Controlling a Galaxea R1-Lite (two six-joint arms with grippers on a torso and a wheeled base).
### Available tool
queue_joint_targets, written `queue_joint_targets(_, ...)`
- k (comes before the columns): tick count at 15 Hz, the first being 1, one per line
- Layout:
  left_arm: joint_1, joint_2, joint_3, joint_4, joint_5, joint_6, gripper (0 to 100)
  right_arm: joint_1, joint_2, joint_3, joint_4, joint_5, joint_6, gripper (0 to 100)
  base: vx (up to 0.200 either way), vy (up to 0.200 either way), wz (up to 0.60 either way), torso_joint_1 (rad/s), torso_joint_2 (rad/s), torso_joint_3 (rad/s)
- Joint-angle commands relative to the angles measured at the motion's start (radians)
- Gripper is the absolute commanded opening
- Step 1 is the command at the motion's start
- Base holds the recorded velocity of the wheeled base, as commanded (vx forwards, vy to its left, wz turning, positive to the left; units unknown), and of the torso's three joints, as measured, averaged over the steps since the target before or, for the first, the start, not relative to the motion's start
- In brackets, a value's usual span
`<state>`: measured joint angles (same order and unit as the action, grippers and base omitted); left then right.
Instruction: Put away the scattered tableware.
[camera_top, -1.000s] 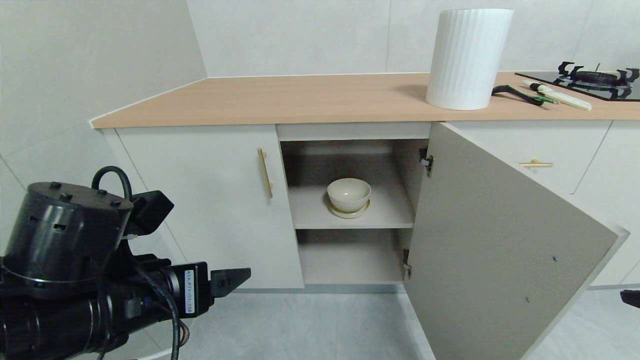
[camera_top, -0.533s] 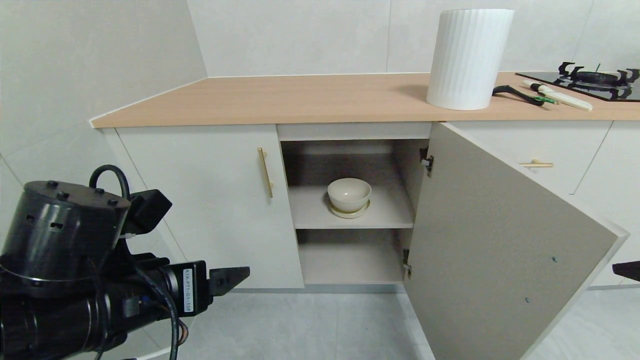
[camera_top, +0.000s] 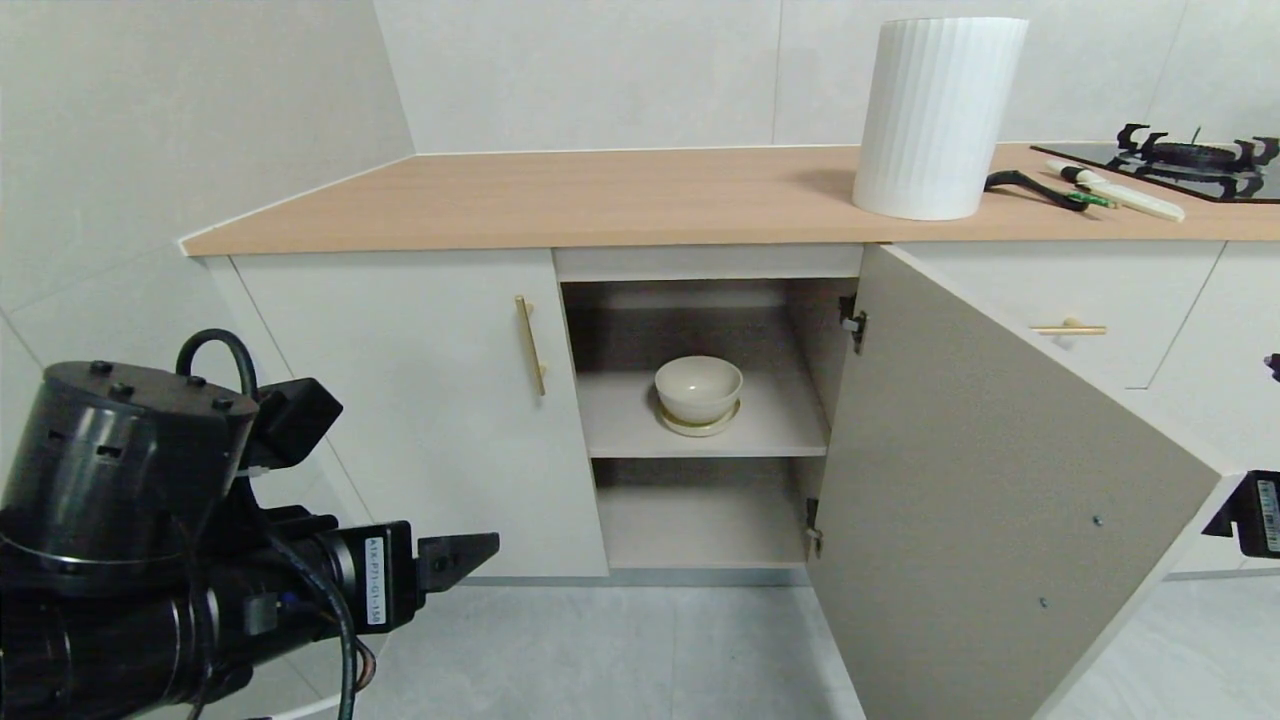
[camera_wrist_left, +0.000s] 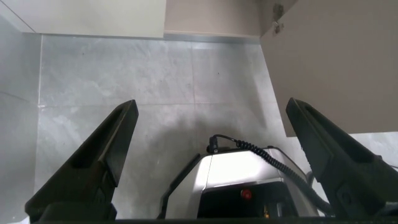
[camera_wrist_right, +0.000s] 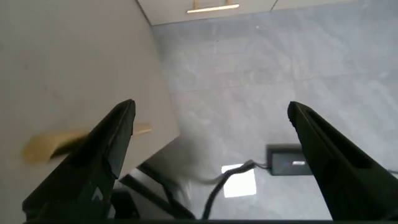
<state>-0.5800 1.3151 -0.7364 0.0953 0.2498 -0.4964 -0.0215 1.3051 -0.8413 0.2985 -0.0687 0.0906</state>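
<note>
Bowl (camera_top: 698, 388) on saucer (camera_top: 700, 426), upper shelf (camera_top: 775, 430) of open cabinet; unmoved. Right gripper (camera_wrist_right: 210, 107) spread, empty, lowered beside door (camera_top: 980, 480), near gold handle (camera_wrist_right: 62, 143). Door swung slightly inward. Left gripper (camera_wrist_left: 211, 109) spread, empty, above floor.

Before me a wood-topped counter (camera_top: 600, 200) runs along pale tiled walls (camera_top: 580, 70) into the corner on my left, with a black hob (camera_top: 1190, 160) set into it far to the right. Beneath it are white cabinets: a closed door (camera_top: 400, 400) with a brass handle (camera_top: 530, 345), an open door (camera_top: 1000, 480) swung out towards me, and a drawer (camera_top: 1090, 300) beyond it. The floor (camera_top: 650, 650) is grey tile.
</note>
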Motion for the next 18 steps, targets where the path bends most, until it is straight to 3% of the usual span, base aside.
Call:
queue_joint_targets(1, 0.0, 0.0, 0.0, 0.0, 0.0, -0.001, 100, 0.034, 0.042, 0.004, -0.004, 0.003, 0.024, 100, 0.0, 0.0, 0.0, 0.0, 0.0, 0.0)
queue_joint_targets(8, 0.0, 0.0, 0.0, 0.0, 0.0, -0.001, 100, 0.253, 0.069, 0.007, -0.027, 0.001, 0.205, 100, 0.0, 0.0, 0.0, 0.0, 0.0, 0.0)
queue_joint_targets(15, 0.0, 0.0, -0.001, 0.0, 0.0, -0.001, 100, 0.423, 0.168, 0.106, -0.322, -0.003, 0.362, 100, 0.0, 0.0, 0.0, 0.0, 0.0, 0.0)
queue_joint_targets(18, 0.0, -0.002, -0.001, 0.0, 0.0, -0.001, 100, 0.468, 0.22, 0.117, -0.384, -0.003, 0.422, 100, 0.0, 0.0, 0.0, 0.0, 0.0, 0.0)
